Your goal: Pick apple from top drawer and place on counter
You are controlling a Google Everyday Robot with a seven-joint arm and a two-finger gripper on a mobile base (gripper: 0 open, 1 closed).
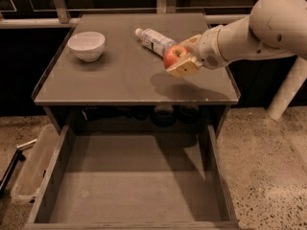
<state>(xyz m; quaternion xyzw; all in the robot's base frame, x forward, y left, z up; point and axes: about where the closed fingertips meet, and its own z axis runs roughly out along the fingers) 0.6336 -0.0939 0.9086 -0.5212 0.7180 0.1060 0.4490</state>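
My gripper (182, 56) is shut on the red apple (173, 55) and holds it above the right part of the grey counter (110, 75), a little off the surface. Its shadow falls on the counter below it. The white arm reaches in from the right. The top drawer (134, 176) stands pulled open below the counter, its floor bare.
A white bowl (87, 45) sits at the counter's back left. A clear plastic bottle (153, 40) lies on its side at the back, just behind the apple. A pale plastic bin (31, 166) stands on the floor left of the drawer.
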